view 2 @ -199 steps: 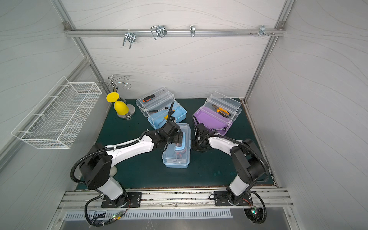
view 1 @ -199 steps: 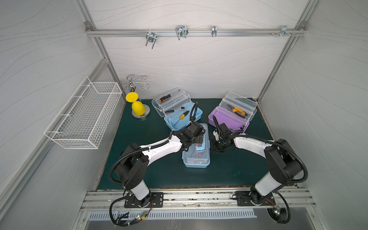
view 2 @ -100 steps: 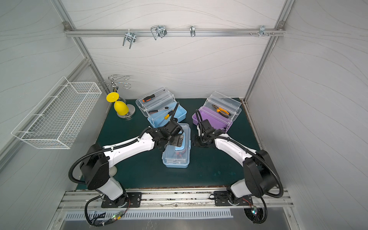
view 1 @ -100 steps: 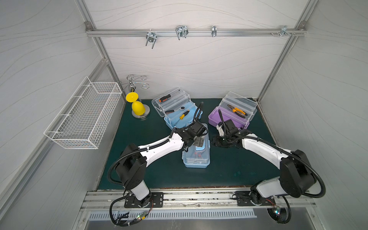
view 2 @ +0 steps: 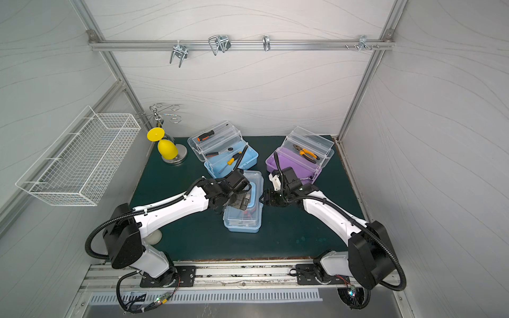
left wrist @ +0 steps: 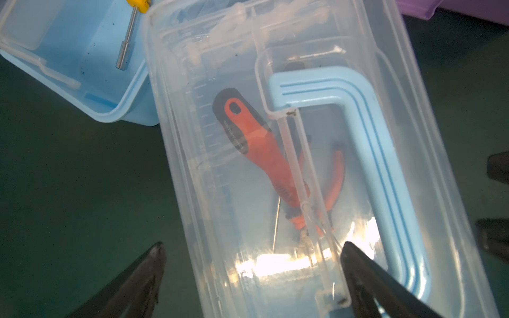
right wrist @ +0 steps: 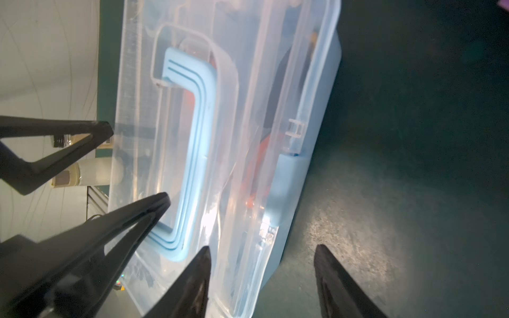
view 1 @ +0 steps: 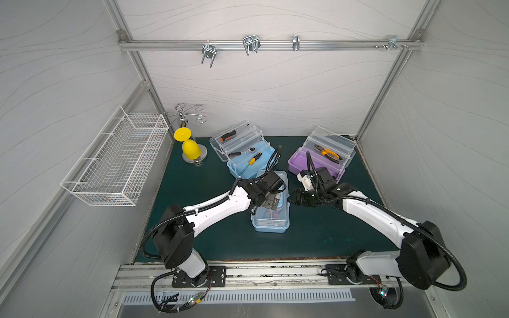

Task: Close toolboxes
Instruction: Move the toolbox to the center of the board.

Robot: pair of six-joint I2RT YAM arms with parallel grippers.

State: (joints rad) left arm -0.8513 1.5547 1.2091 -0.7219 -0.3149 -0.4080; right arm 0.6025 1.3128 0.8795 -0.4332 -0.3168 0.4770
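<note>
Left end effector (left wrist: 252, 247): released, over near toolbox (view 1: 271, 223) lid (left wrist: 192, 137).
Right end effector (right wrist: 263, 249): released, beside latch (right wrist: 289, 176).
Doing it well: steady lid, press latch squarely home.

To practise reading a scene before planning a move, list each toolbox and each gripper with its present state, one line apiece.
Near blue toolbox: lid down, handle folded flat.
Far blue toolbox: open, trays fanned out.
Purple toolbox: open, trays fanned out.
Left gripper: open, above the closed box, holding nothing.
Right gripper: open, at the closed box's side, holding nothing.
</note>
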